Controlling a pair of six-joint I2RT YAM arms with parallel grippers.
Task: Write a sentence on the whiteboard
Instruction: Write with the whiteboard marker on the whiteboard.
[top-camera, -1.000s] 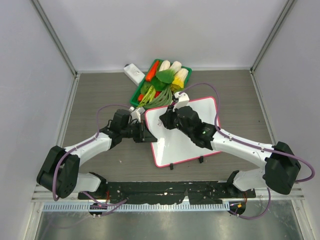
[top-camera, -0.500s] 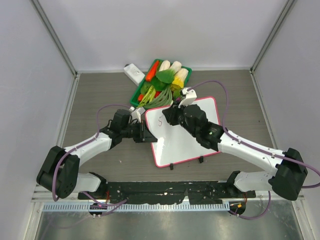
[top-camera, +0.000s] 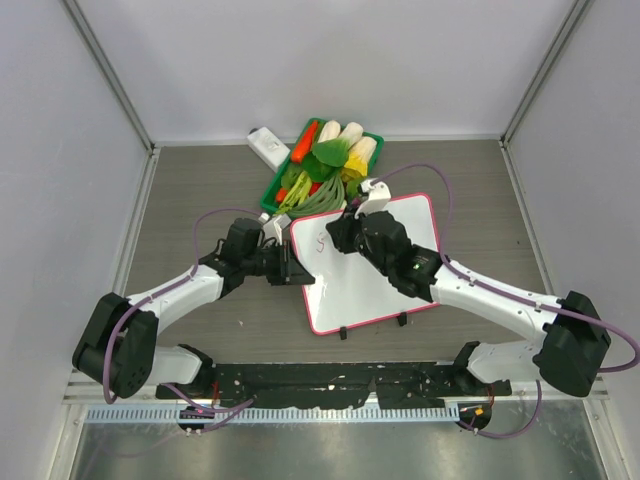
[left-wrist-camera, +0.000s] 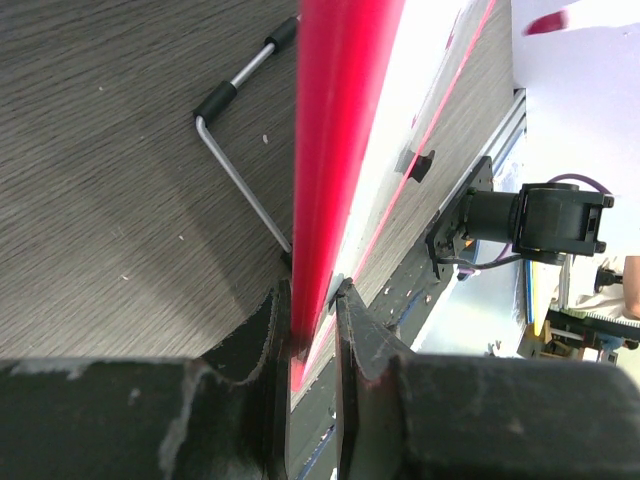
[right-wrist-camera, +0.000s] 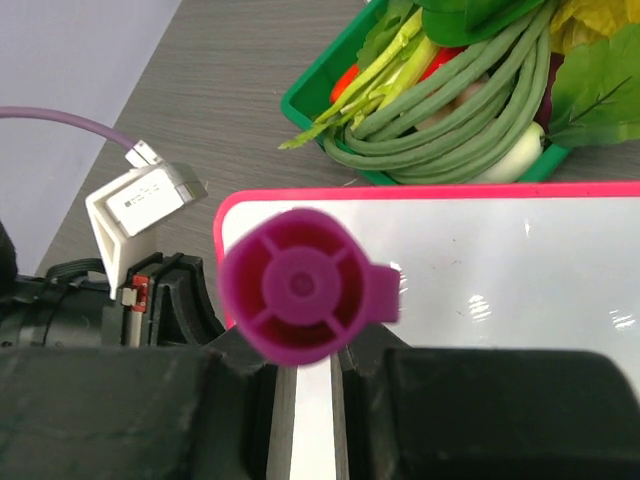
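Observation:
The whiteboard (top-camera: 372, 268), white with a pink-red rim, lies tilted in the middle of the table. My left gripper (top-camera: 293, 268) is shut on its left edge; in the left wrist view the red rim (left-wrist-camera: 335, 150) runs down between the jaws of the left gripper (left-wrist-camera: 312, 310). My right gripper (top-camera: 338, 236) hovers over the board's top-left part, shut on a magenta marker (right-wrist-camera: 305, 285) whose capped end faces the right wrist camera. Of the sentence, only a small magenta stroke (top-camera: 321, 240) shows near that corner. The marker tip is hidden.
A green basket (top-camera: 372, 136) full of vegetables stands just behind the board, seen close in the right wrist view as the green basket (right-wrist-camera: 300, 105). A small white block (top-camera: 266, 146) lies to its left. The board's wire stand leg (left-wrist-camera: 235, 170) rests on the table under it.
My right arm has shifted slightly to the right over the board's top-left corner. The left arm has not moved.

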